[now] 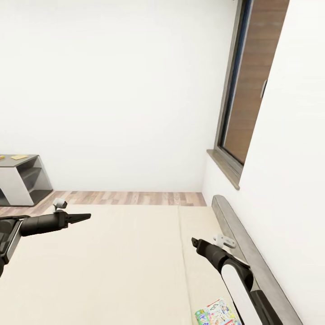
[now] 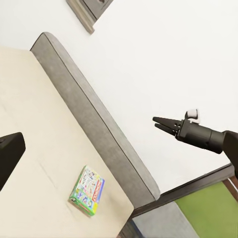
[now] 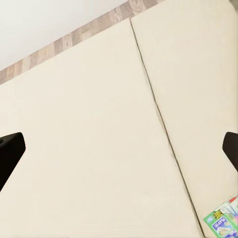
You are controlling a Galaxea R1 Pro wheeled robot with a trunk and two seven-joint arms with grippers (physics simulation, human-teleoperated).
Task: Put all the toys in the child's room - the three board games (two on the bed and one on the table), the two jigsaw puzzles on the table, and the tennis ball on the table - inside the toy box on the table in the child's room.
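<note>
A colourful board game point(image 1: 216, 313) lies flat on the bed's beige mattress point(image 1: 117, 262), close to the grey headboard point(image 1: 253, 253). It is also in the left wrist view point(image 2: 88, 191) and at the corner of the right wrist view point(image 3: 223, 220). My right gripper point(image 1: 195, 242) hovers open above the mattress, a short way beyond the game; its fingers point(image 3: 10, 148) stand far apart. My left gripper point(image 1: 85, 217) hangs over the bed's left part, empty, one finger point(image 2: 10, 153) at the picture's edge. The toy box and tennis ball are out of view.
A grey wing of the table point(image 1: 20, 174) stands at the far left with a flat yellow thing point(image 1: 19, 157) on top. Wood-plank floor point(image 1: 135, 197) runs between bed and white wall. A tall window point(image 1: 246, 90) with a sill is above the headboard.
</note>
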